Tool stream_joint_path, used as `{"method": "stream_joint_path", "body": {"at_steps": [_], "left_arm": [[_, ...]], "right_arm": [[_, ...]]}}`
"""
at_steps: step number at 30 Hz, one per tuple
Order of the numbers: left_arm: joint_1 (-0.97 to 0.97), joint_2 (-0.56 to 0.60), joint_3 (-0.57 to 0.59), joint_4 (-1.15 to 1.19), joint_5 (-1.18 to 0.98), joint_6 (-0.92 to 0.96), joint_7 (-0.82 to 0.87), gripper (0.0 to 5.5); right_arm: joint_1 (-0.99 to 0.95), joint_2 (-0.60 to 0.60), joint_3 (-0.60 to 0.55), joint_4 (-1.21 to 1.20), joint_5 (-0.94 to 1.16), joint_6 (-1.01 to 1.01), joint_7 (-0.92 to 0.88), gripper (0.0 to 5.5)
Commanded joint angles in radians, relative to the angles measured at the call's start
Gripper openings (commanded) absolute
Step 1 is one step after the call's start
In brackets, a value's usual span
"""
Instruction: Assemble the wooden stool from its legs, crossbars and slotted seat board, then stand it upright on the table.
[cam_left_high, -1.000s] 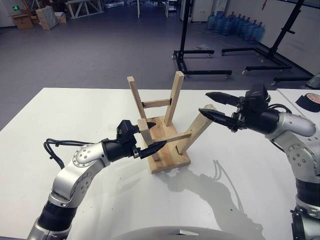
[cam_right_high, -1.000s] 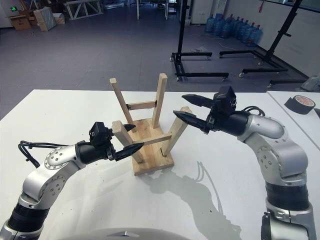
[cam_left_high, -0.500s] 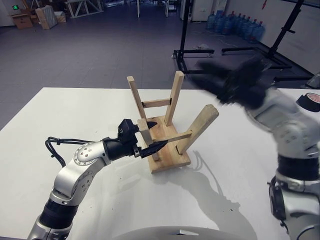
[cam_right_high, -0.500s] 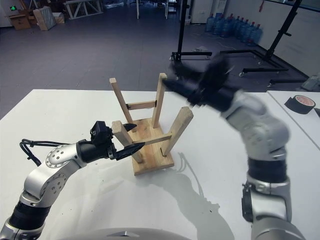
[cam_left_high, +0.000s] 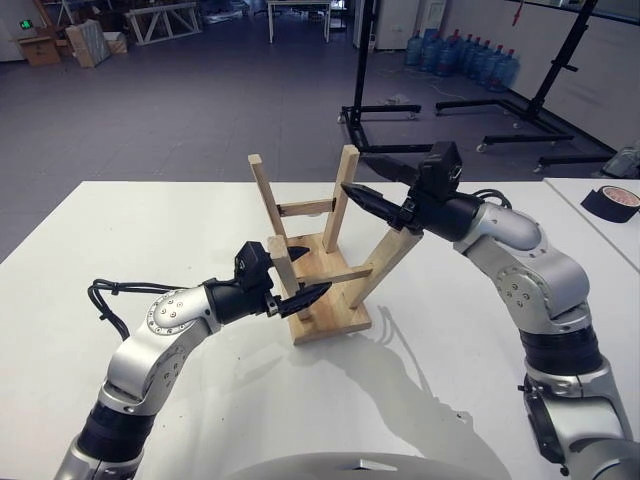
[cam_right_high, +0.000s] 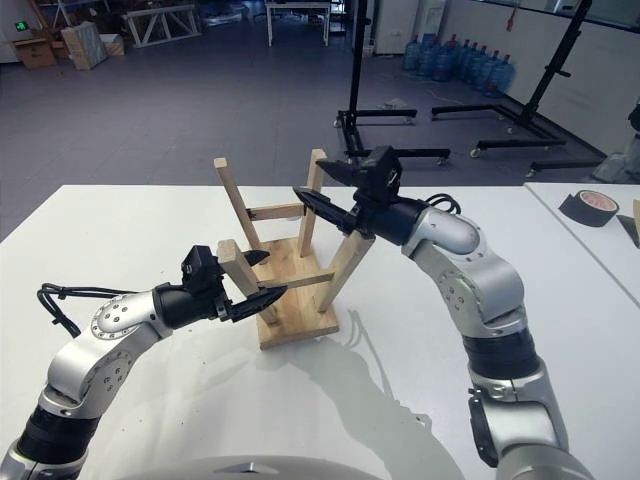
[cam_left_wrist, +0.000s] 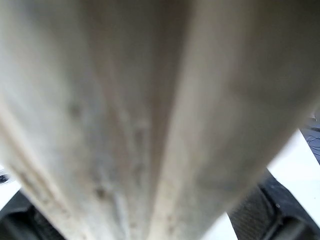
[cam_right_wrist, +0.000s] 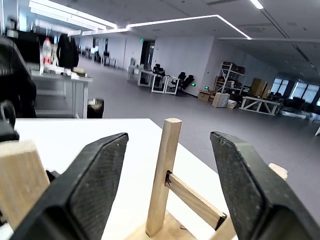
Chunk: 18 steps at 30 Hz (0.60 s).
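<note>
Upside down near the middle of the white counter (cam_left_high: 150, 220): the wooden stool (cam_left_high: 322, 255). Seat board (cam_left_high: 338, 318) flat on the counter, four legs poking up. At the back, far left leg (cam_left_high: 265, 195) and far right leg (cam_left_high: 343, 205), both nearly straight, joined by a thin back crossbar (cam_left_high: 305, 209). Near leg (cam_left_high: 280, 262) at the front left, a bit tilted. Leaning leg (cam_left_high: 385, 262) at the front right, tipped far out to the right. Front crossbar (cam_left_high: 345, 274) running from the near leg to the leaning leg.

Left hand (cam_left_high: 312, 270) low down, close to the seat board, closed around the near leg, with one finger on each side of it. Very close, blurry wood in the left wrist view.

Right hand (cam_left_high: 358, 176) up high, partly open, holding nothing. Just above the top of the leaning leg and right beside the upper part of the far right leg. Hard to tell whether the lower finger touches that leg. Between the two fingers (cam_right_wrist: 95, 190) in the right wrist view, farther off, the far left leg and the back crossbar.

Black cable (cam_left_high: 105, 295) on the counter by the left arm. Roll of black tape (cam_left_high: 612, 203) on a second counter off to the right. Behind, on the grey floor, black metal frames (cam_left_high: 400, 100) and blue water bottles (cam_left_high: 470, 55).
</note>
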<state>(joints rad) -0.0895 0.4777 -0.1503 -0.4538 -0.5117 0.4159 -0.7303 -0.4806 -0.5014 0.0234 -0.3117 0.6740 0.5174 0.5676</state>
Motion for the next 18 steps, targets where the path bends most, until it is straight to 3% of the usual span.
{"method": "stream_joint_path", "body": {"at_steps": [1, 11, 15, 18], "left_arm": [[-0.015, 0.003, 0.003, -0.028, -0.002, 0.011, -0.003, 3.77], [-0.014, 0.024, 0.117, -0.106, -0.076, 0.014, -0.001, 3.77], [-0.043, 0.017, 0.092, -0.144, -0.094, 0.024, -0.008, 3.77], [-0.074, -0.018, 0.039, -0.074, -0.094, 0.030, -0.025, 3.77]], "right_arm": [[-0.020, 0.052, -0.088, 0.014, 0.063, 0.056, -0.080, 3.01], [0.000, 0.033, -0.291, 0.005, 0.237, 0.129, -0.100, 3.01], [0.122, 0.048, -0.255, -0.054, 0.296, 0.192, -0.066, 3.01], [0.186, 0.101, -0.158, -0.057, 0.262, 0.195, -0.069, 3.01]]}}
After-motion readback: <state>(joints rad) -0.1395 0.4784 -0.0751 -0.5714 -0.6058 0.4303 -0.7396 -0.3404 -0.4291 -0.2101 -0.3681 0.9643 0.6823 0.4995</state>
